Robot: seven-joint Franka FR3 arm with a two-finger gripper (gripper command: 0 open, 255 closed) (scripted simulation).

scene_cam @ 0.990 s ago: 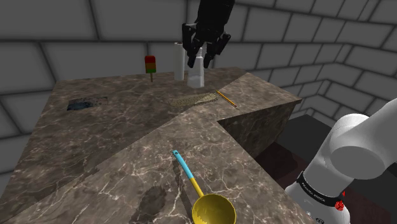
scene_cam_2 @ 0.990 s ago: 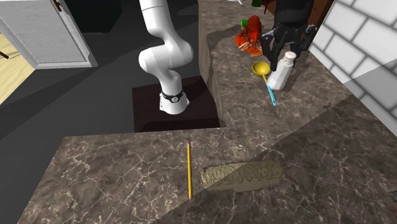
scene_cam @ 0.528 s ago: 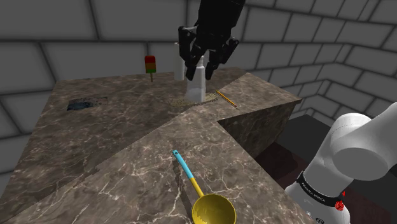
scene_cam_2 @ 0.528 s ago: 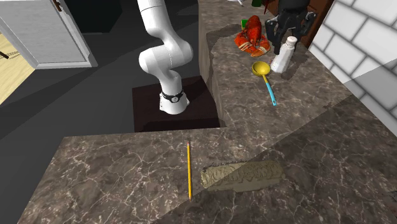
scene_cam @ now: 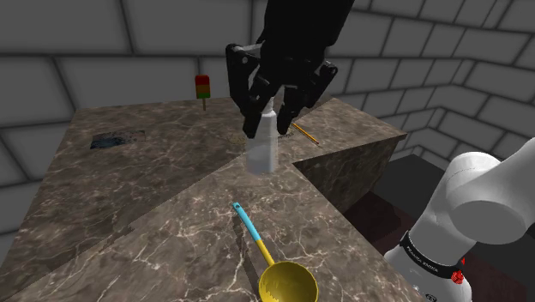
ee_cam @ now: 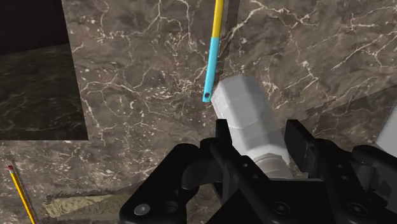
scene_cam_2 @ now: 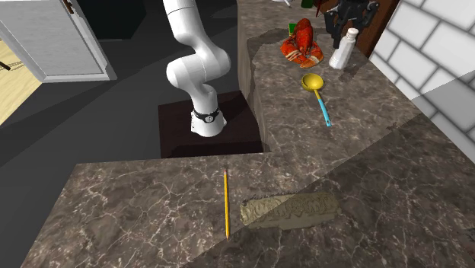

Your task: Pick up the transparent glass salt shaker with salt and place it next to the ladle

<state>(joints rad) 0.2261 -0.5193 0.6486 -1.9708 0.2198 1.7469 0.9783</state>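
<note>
My black gripper [scene_cam: 267,129] is shut on the neck of a pale translucent salt shaker [scene_cam: 261,153], which hangs upright from it over the marble counter [scene_cam: 171,214]. The ladle [scene_cam: 273,262], with a yellow bowl and a blue handle, lies nearer the counter's front edge in the shoulder view. In the wrist view the fingers [ee_cam: 222,139] clasp the shaker [ee_cam: 247,118], whose base points close to the tip of the ladle handle [ee_cam: 213,57]. In the second exterior view the gripper [scene_cam_2: 349,29] holds the shaker [scene_cam_2: 342,50] just beyond the ladle [scene_cam_2: 316,91].
A yellow pencil [scene_cam: 304,133] and a rough tan patch [scene_cam_2: 289,209] lie on the far counter section. A red and green popsicle [scene_cam: 202,88] stands at the back. A red lobster-like thing [scene_cam_2: 303,44] lies near the ladle's bowl. The counter drops off beside the stand [scene_cam_2: 205,129].
The gripper has carried the shaker from the back of the counter toward the ladle, nearer the shoulder camera. The ladle and pencil have stayed put.
</note>
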